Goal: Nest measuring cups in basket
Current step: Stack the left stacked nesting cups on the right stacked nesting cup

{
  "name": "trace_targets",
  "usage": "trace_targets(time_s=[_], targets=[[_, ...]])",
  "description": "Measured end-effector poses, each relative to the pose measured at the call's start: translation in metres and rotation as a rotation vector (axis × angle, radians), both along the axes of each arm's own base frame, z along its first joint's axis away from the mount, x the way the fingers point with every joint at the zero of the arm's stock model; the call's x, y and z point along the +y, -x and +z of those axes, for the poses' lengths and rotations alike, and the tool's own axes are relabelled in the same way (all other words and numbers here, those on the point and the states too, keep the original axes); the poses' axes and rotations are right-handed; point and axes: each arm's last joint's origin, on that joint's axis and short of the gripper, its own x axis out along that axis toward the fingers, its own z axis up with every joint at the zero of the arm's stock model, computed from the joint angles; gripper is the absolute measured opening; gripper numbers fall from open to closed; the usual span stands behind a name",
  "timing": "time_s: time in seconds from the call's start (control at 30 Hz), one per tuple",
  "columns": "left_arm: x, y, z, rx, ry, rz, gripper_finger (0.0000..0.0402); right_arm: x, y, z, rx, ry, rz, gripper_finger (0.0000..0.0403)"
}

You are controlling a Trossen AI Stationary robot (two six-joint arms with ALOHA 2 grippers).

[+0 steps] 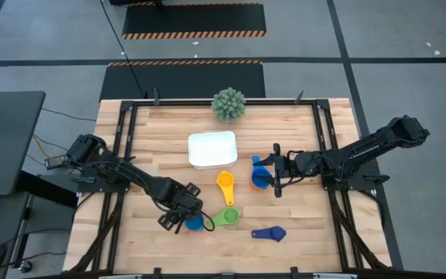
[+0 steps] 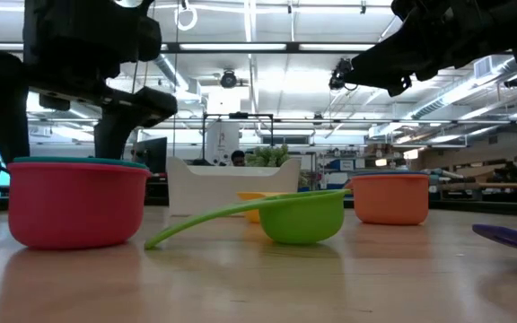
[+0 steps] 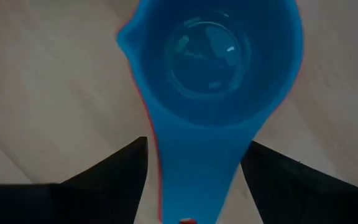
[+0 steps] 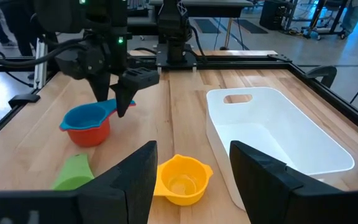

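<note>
A blue measuring cup (image 3: 216, 62) sits nested in a red one (image 4: 89, 134) at the table's near left. My left gripper (image 3: 196, 143) points down, open, with a finger on either side of the blue cup's handle (image 3: 197, 180); wood shows between one finger and the handle. Green (image 1: 227, 216), yellow (image 1: 224, 186) and dark blue (image 1: 269, 232) cups lie on the wood. Another blue cup sits in an orange one (image 1: 260, 180). My right gripper (image 4: 192, 149) hangs open over that pair, nothing between its fingers. The white basket (image 1: 212, 149) stands behind them.
A spiky green plant (image 1: 228, 104) stands at the far edge behind the basket. Black frame rails (image 1: 127, 147) run along both table sides. The green cup lies between the yellow cup and the near edge.
</note>
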Motion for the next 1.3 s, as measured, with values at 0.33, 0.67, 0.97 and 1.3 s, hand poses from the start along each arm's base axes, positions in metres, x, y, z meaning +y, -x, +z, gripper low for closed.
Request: trace_targets(time_s=[0.33, 0.67, 0.97, 1.3], targets=[[0.0, -0.002, 0.0, -0.015, 0.01, -0.073, 0.0199, 0.0, 0.0, 0.0, 0.0, 0.0, 0.0, 0.0209], [0.003, -0.005, 0.001, -0.04, 0.0, -0.152, 0.017, 0.0, 0.0, 0.0, 0.0, 0.0, 0.0, 0.0209], [0.005, -0.006, 0.001, -0.074, -0.096, -0.233, 0.0168, 0.002, 0.0, -0.001, 0.007, 0.001, 0.008, 0.0209], [0.012, -0.02, 0.023, -0.114, -0.129, -0.238, 0.0167, 0.008, 0.004, 0.001, -0.001, 0.007, 0.013, 0.0209]])
